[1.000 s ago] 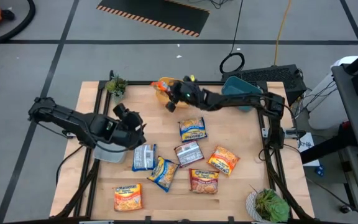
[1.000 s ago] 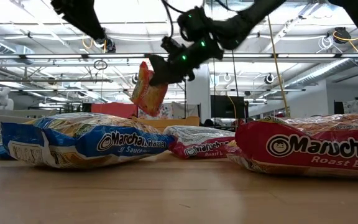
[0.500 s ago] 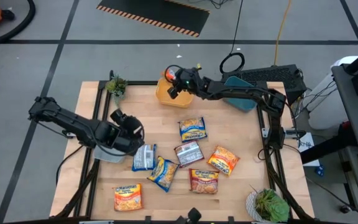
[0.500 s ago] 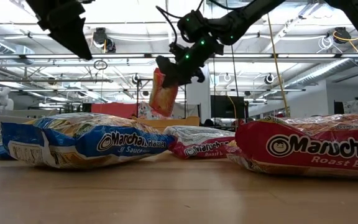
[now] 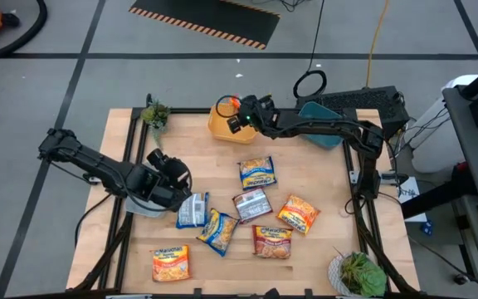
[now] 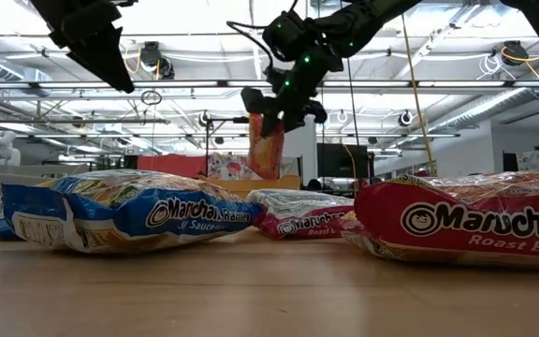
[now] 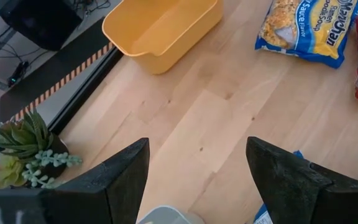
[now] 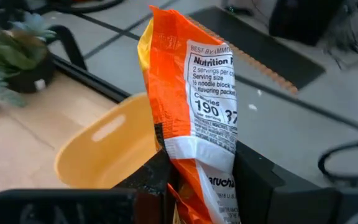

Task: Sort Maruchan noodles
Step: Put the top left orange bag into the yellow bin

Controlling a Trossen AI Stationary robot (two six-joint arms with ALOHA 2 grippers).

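My right gripper [image 5: 237, 117] is shut on an orange Maruchan packet [image 8: 194, 93] above the yellow bin [image 5: 220, 126] at the table's far edge. In the low view the packet [image 6: 266, 150] hangs below the gripper [image 6: 281, 105]. My left gripper [image 5: 169, 178] hovers open over the grey bin [image 5: 138, 204] at the table's left, touching nothing. Several other packets lie flat mid-table: blue-and-yellow [image 5: 257, 172], silver-grey [image 5: 252, 204], orange [image 5: 297, 213], red-brown [image 5: 272, 241], blue [image 5: 219, 230], another silver-grey [image 5: 192, 209], and an orange one [image 5: 171, 262]. My right gripper pinches the orange packet by its upper end [image 8: 205, 179] between its two fingers [image 8: 257, 180]. The fingers come from the right at a slant, nearer level than straight down. The packet is lifted clear and hangs almost upright below them [image 6: 268, 157] over the yellow bin.
A teal bin [image 5: 324, 129] sits at the far right under the right arm. Small potted plants stand at the far-left corner [image 5: 155, 114] and the near-right corner [image 5: 359, 274]. Bare wood [image 7: 229, 118] lies between the yellow bin and the packets.
The right gripper has carried the orange packet toward the far edge until it hangs over the yellow bin. The packet has swung from tilted to almost upright. The left gripper has shifted slightly toward the near edge, still open.
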